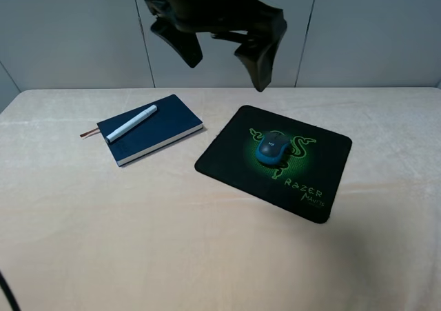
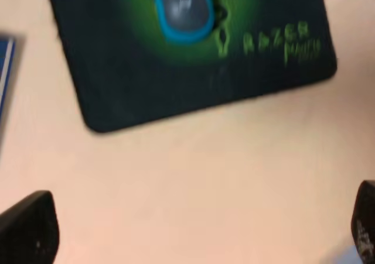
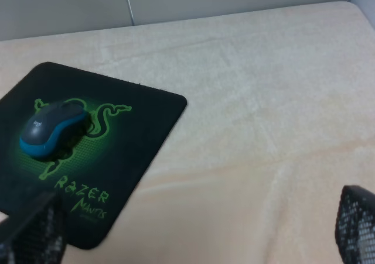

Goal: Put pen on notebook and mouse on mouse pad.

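The white pen lies diagonally on top of the dark navy notebook, whose brown ribbon sticks out at the left. The mouse sits on the green logo of the black mouse pad. Both arms hang high above the table's near side. My left gripper is open and empty; its wrist view shows the mouse on the pad and the gripper wide apart. My right gripper is open and empty too, well above the mouse and pad.
A cream cloth covers the table. A grey panelled wall stands behind its far edge. A strip of the notebook's edge shows in the left wrist view.
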`<action>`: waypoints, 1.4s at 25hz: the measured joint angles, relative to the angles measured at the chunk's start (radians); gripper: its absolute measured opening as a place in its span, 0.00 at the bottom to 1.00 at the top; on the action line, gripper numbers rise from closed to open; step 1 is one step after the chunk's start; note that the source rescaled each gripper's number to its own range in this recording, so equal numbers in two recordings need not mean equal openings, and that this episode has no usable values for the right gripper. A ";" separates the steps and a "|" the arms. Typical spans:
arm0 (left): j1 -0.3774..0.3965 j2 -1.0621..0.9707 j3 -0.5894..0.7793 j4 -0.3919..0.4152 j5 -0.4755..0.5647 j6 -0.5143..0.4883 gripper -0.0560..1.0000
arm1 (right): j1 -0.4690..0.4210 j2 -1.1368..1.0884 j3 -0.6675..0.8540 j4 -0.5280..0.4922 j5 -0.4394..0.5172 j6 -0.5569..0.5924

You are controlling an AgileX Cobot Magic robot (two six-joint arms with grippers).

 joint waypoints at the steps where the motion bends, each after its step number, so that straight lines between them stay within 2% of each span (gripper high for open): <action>1: 0.000 -0.040 0.034 0.000 0.000 0.000 1.00 | 0.000 0.000 0.000 0.000 0.000 0.000; 18: 0.000 -0.692 0.643 0.001 0.000 0.006 1.00 | 0.000 0.000 0.000 0.000 0.000 0.000; 29: 0.000 -1.075 0.891 0.000 0.002 0.071 1.00 | 0.000 0.000 0.000 0.000 0.000 0.000; 31: 0.024 -1.126 0.931 -0.001 0.002 0.071 1.00 | 0.000 0.000 0.000 0.000 0.000 0.000; 35: 0.131 -1.220 1.011 0.000 0.002 0.074 1.00 | 0.000 0.000 0.000 0.000 0.000 0.000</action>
